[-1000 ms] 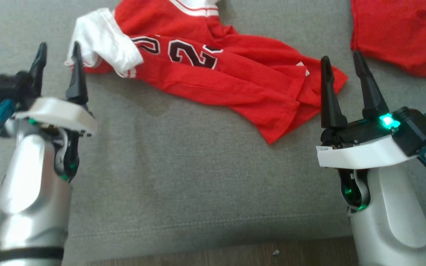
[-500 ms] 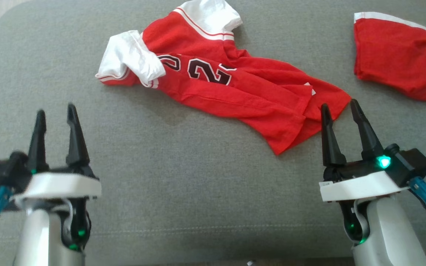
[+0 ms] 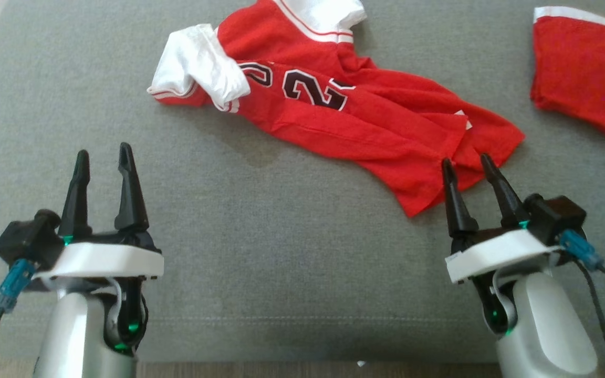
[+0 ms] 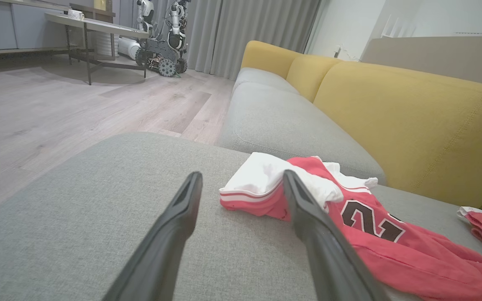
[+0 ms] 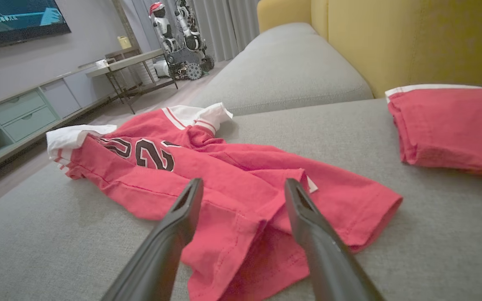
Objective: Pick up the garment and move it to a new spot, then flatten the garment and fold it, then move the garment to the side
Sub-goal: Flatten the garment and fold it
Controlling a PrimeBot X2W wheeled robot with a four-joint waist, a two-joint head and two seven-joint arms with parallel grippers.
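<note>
The garment [image 3: 365,126] is a red jersey with white sleeves and black numbers, lying crumpled across the grey sofa seat [image 3: 260,247]. It shows in the left wrist view as the garment [image 4: 391,246] and in the right wrist view as the garment [image 5: 224,175]. My left gripper [image 3: 103,160] is open over bare cushion, well short of the white sleeve [image 3: 197,65]. My right gripper [image 3: 465,163] is open, its tips over the garment's lower hem. Nothing sits between either pair of fingers.
A second red piece with a white band [image 3: 586,73] lies folded at the far right of the seat. Yellow back cushions [image 4: 412,121] run behind the sofa. Wooden floor [image 4: 57,121], a table [image 4: 94,27] and another robot [image 4: 165,37] lie beyond the left end.
The head camera has shifted, so the whole scene sits differently. My left gripper has drawn back from the white sleeve toward me. My right gripper has stayed near the hem. Both remain open.
</note>
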